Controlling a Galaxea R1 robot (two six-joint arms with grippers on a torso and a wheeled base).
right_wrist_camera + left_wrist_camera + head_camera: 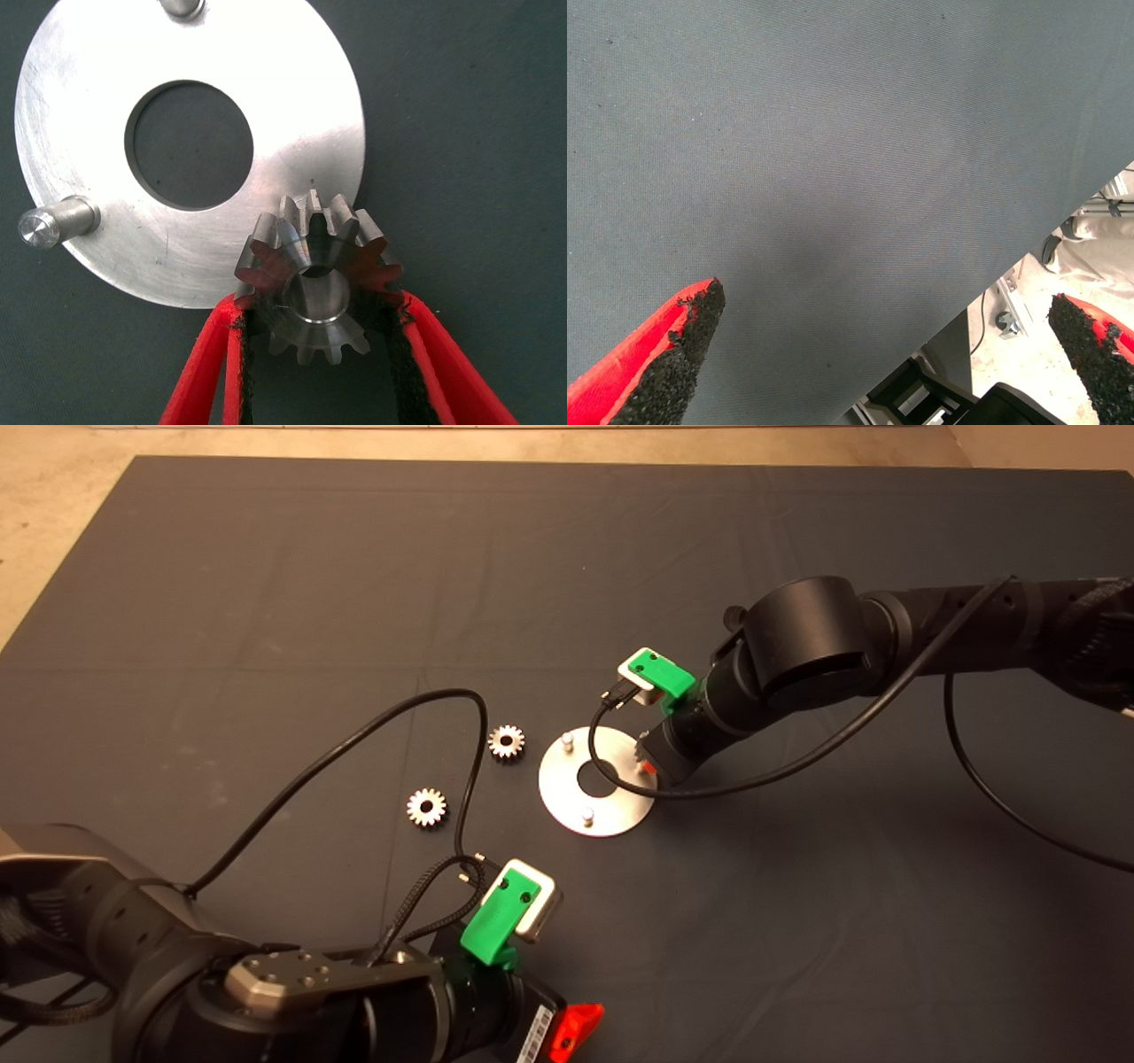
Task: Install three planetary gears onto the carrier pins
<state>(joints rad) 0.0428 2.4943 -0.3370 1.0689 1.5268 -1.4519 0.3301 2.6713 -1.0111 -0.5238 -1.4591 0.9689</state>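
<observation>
The shiny round disc [611, 815] lies mid-mat, and two of its carrier pins [568, 739] [587, 813] stand bare. My right gripper [645, 762] reaches down at the disc's right rim and covers the spot where the third pin would be. In the right wrist view this gripper [319, 305] is shut on a planetary gear [306, 239], held over the rim of the disc [80, 97]. A bare inner wall shows in the gear's bore. Bare pins [53, 221] [182, 7] stand nearby. Two more gears [507, 741] [427, 808] lie flat on the mat left of the disc. My left gripper [576, 1032] is parked at the lower edge, open.
A black cable [390, 717] loops over the mat beside the two loose gears. Another cable [797, 766] hangs from the right arm near the disc. In the left wrist view, bare mat [833, 159], its edge and the floor show between the wide-apart fingers [682, 345].
</observation>
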